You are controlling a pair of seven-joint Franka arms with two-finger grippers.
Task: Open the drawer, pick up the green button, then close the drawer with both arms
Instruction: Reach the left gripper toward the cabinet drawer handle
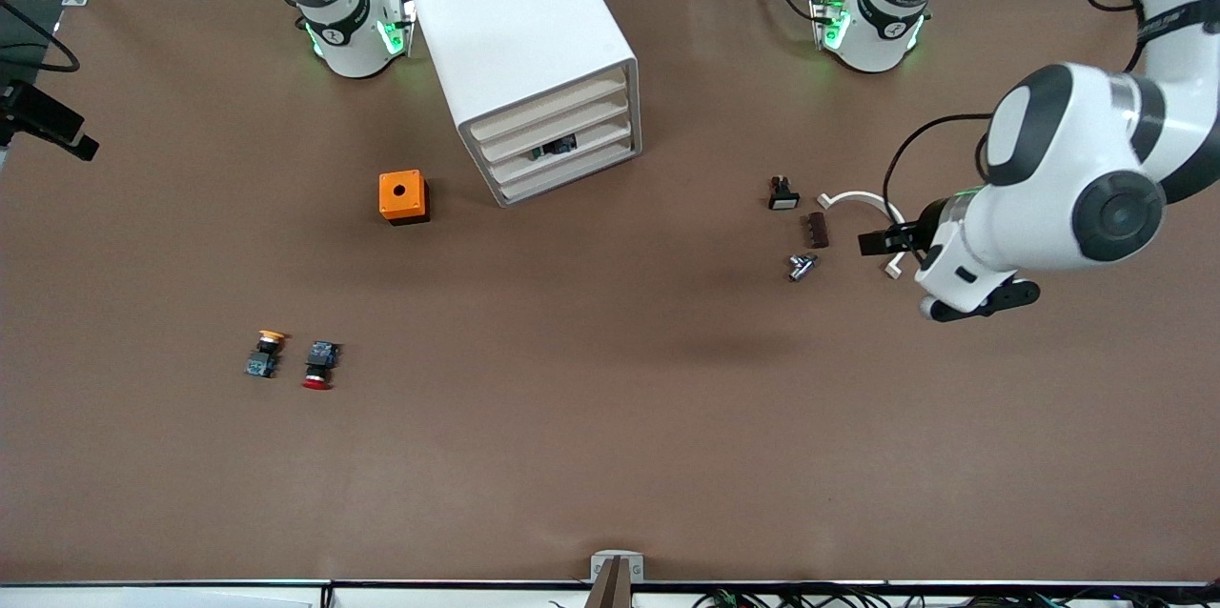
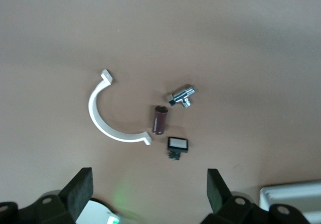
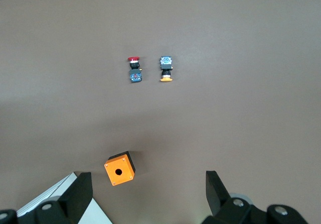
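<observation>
The white cabinet (image 1: 519, 36) stands between the two arm bases, its four cream slats facing the front camera. The third drawer (image 1: 562, 160) looks shut. A small dark and bluish part, the button (image 1: 554, 149), shows in the gap above its slat; no green cap shows. My left gripper (image 1: 882, 243) hangs open and empty over small parts at the left arm's end of the table; its own view shows it (image 2: 150, 184) wide open. My right gripper (image 3: 148, 189) is open and empty, high over the orange box (image 3: 120, 168); its fingers show at the left edge of the front view.
An orange box with a hole (image 1: 403, 196) sits beside the cabinet. An orange-capped button (image 1: 266, 353) and a red-capped button (image 1: 319, 365) lie nearer the front camera. A white curved clip (image 1: 858, 200), brown cylinder (image 1: 817, 230), chrome fitting (image 1: 801, 266) and small white-capped switch (image 1: 782, 193) lie under the left gripper.
</observation>
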